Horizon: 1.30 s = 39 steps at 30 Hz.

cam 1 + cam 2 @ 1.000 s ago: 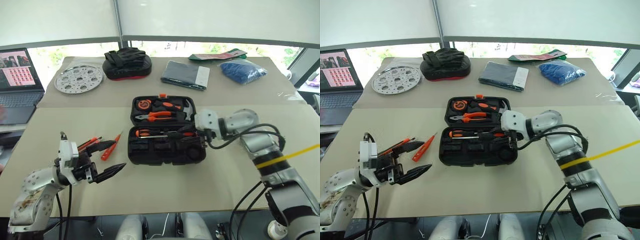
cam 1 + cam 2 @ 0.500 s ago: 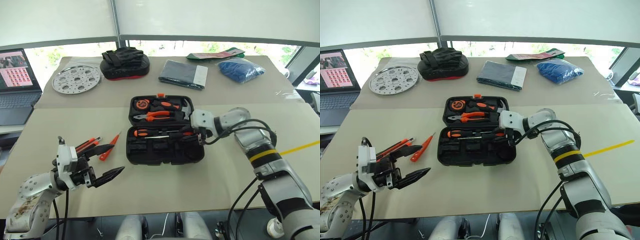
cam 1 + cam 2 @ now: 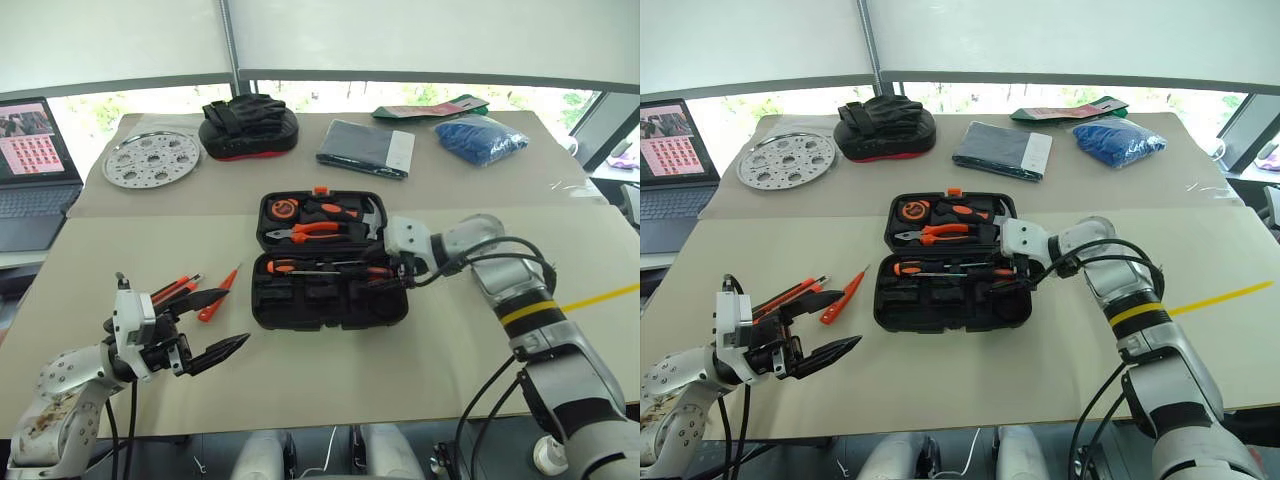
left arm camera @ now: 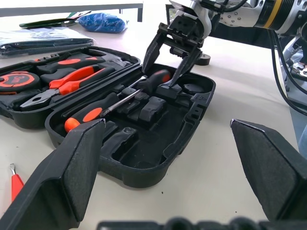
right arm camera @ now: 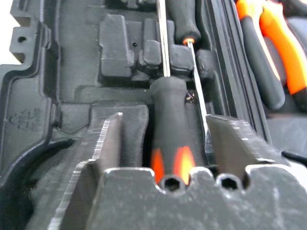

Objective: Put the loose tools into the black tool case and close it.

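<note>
Black left gripper (image 3: 215, 325) fingers spread wide, empty, over bench (image 3: 400, 370). Beside: orange tester pen (image 3: 217, 300). Centre: open black plastic tool case (image 3: 330, 262). Right gripper (image 4: 171, 58) fingers apart, straddling orange-black-handled screwdriver (image 4: 120, 100) lying inside case.

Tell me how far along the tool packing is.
Done: two screwdrivers lie in the open case. In hand: nothing is held. The right gripper stands open over a screwdriver handle, the left gripper open and empty. Left: the knife and tester pen lie on the table, and the case needs closing.
</note>
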Available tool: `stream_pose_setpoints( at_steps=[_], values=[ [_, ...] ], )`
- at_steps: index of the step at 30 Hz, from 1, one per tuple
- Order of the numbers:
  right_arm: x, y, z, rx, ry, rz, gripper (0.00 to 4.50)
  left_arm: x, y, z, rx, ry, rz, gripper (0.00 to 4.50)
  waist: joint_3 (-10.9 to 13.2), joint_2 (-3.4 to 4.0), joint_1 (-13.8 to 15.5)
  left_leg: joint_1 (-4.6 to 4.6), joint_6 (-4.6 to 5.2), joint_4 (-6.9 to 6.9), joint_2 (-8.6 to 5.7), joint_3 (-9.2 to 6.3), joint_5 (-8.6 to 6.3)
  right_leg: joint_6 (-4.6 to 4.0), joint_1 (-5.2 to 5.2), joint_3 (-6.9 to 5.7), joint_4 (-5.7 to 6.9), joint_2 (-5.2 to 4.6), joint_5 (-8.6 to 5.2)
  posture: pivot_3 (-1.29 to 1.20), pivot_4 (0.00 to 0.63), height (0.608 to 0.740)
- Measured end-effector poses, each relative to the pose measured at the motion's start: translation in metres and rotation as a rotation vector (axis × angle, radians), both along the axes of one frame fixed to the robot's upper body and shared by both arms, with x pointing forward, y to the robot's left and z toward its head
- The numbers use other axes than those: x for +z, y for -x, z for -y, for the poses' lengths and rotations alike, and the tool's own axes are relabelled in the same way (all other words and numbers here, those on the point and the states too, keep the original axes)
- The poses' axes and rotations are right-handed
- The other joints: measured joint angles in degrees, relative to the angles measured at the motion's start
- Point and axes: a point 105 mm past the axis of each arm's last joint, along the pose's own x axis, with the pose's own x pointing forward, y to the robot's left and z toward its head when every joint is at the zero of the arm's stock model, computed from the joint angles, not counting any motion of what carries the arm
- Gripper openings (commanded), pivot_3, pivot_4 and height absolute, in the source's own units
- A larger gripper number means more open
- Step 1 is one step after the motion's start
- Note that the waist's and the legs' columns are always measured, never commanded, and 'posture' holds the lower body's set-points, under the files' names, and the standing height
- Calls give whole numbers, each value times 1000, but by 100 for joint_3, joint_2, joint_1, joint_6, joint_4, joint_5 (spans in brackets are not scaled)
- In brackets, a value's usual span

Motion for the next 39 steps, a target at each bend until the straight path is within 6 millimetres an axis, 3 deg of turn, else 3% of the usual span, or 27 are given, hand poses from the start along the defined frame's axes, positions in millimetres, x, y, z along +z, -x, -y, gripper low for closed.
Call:
stream_pose_setpoints(
  at_steps=[3,4,5,8,12,13,18,28,31,34,37,39],
  values=[
    [11,10,-2,52,-73,5,3289,0,0,0,-2,1,2,4500,1,1,-4,0,0,1,0,1,0,0,0,0,0,-1,0,0,150,740],
    [16,10,-1,48,-102,12,2782,0,0,1,-2,1,2,4500,1,1,-3,1,0,1,0,1,0,0,0,1,2,-1,0,0,150,740],
    [21,9,0,35,-134,25,2659,0,-1,1,-2,3,3,4500,1,1,-3,1,0,1,0,1,0,0,0,0,2,-1,0,0,150,740],
    [27,3,-1,-23,-214,43,1499,1,-2,1,2,9,8,4500,1,1,-4,2,-1,0,1,1,1,-1,0,1,3,0,0,0,150,740],
    [13,-6,-12,-100,-248,27,185,3,-5,2,4,12,20,4500,1,1,-13,1,-4,-1,0,3,2,-1,-3,3,5,1,0,0,150,740],
    [9,-9,-13,-127,-245,26,32,3,-5,1,6,10,18,4500,1,1,-14,1,-4,-1,0,4,2,-1,-4,3,4,1,0,0,150,740],
    [-13,-15,-17,-181,-180,2,32,0,-6,0,18,-1,9,4500,1,2,-15,0,-4,-1,-1,4,2,-1,-4,3,3,1,0,0,150,740],
    [-20,-13,-28,-156,-129,40,32,-9,-4,-13,118,-27,-22,4500,-1,2,-39,21,-7,-4,3,5,4,-3,7,10,10,5,-1,0,150,740],
    [-17,-8,-36,-142,-223,20,32,-11,0,-22,196,-15,-33,4500,-1,0,-72,26,-11,-10,7,5,5,-7,7,13,13,6,-2,0,150,740],
    [-1,9,-43,-90,-422,-32,790,-11,5,-33,289,-4,-33,4500,7,9,-46,11,-14,-12,7,3,7,-9,-6,11,14,3,-3,0,150,740],
    [24,34,-12,-61,-517,-6,1847,-12,18,-62,489,0,-39,4500,9,11,33,2,5,-11,4,-7,-5,-6,2,-5,-7,-16,-2,0,150,740],
    [32,45,19,-131,-548,22,2510,-19,34,-88,650,-17,-80,4500,8,8,57,1,18,-9,1,-5,-20,-5,7,-8,-23,-27,-1,0,150,740]
  ],
)
